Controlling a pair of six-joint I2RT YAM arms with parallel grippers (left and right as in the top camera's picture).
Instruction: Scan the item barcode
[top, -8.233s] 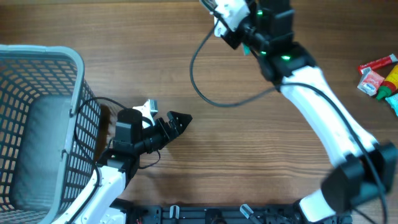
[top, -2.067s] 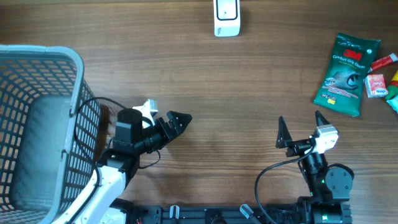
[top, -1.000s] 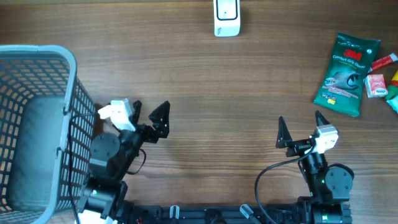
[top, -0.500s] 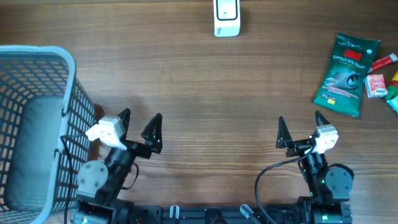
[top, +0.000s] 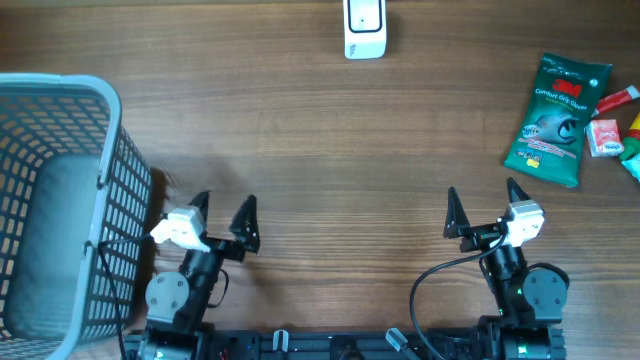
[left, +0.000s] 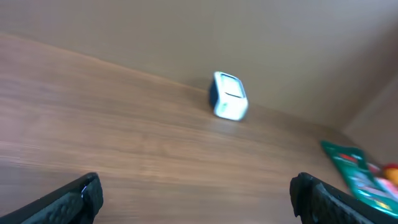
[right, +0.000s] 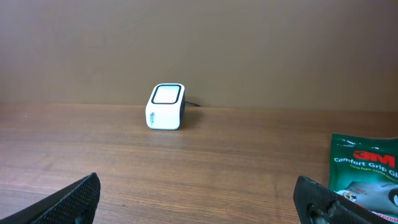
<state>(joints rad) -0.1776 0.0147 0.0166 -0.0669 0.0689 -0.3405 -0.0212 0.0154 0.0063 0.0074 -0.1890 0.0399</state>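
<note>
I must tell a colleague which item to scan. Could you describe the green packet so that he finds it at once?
On the wooden table, look at the right edge, opposite the grey basket on the left. A flat dark green packet with white lettering lies there, next to some small items. It is much larger than those, which are red and yellow.

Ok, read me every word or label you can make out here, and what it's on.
"3M": red logo on the green packet.
"Comfort Grip Glove": white lettering on the same packet.
Print on the side of the white scanner: too small to read.
Print on the red items at the right edge: too small to read.
</note>
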